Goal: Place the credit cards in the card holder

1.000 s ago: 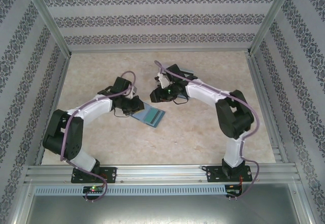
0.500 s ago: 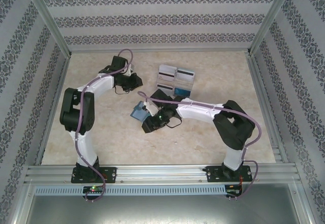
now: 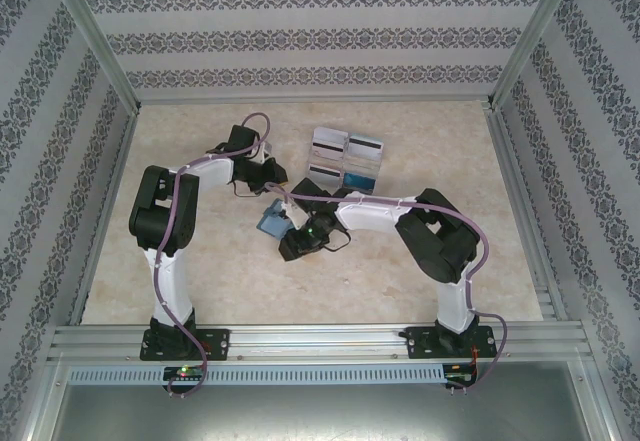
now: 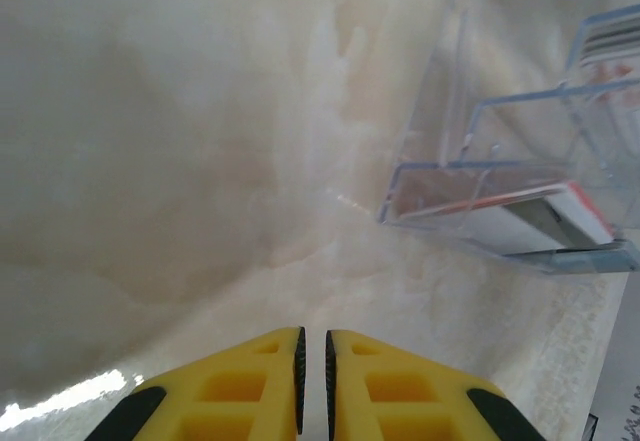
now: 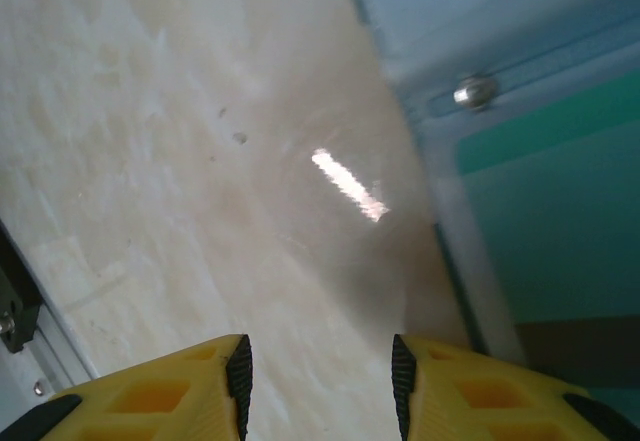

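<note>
Empty, part-open right pincer (image 5: 320,371) beside card holder (image 5: 470,21)
Closed, empty left pincer (image 4: 313,361); credit cards (image 3: 345,158) look stiff, slick: pinch an edge.

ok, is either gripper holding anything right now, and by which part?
Nothing is held. The left gripper is shut with nothing between its fingers; the right gripper is open over the bare table, with the card holder beside it, ungripped.
</note>
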You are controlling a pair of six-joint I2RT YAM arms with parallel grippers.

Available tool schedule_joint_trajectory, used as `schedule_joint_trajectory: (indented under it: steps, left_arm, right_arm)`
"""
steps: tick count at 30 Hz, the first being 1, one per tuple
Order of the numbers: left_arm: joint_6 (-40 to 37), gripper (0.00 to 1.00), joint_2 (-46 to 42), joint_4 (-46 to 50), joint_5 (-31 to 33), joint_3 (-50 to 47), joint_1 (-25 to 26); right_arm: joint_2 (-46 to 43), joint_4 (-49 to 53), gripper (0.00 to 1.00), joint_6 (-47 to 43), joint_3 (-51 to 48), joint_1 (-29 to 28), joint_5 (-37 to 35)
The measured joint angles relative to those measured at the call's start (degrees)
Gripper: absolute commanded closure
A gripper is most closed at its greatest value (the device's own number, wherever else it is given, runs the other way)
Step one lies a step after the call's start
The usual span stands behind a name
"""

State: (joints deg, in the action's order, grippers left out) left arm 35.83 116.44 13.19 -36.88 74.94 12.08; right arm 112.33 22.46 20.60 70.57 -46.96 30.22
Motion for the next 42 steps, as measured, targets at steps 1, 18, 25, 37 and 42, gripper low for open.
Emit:
schedule_joint_trajectory:
  steps: [1,18,25,37,42]
  left_arm:
    - [0.20,0.84,0.00,-0.07,0.00,-0.48,0.09]
    - [0.42,0.84,-4.33,-2.93,1.05,-9.70,0.61]
    - [0.39,0.84,-5.18,-2.16,1.33,-10.86,0.61]
    - [0.35,0.84,-5.84,-0.07,1.33,-8.85,0.61]
    - [0.15,0.84,-8.22,1.25,1.36,-8.85,0.61]
  right_arm:
    - [0.00,-0.09,0.56,0.20,-0.02,0.70,-0.42]
    - [-0.22,-0.04,0.56,0.02,0.31,4.68,-2.82]
    - [-2.56,0.52,0.56,-0.02,0.13,5.97,-2.97]
    - [-11.93,1.31,0.55,0.02,-3.17,10.97,-2.78]
    - [-11.96,1.38,0.55,-0.04,-4.37,17.03,-2.80]
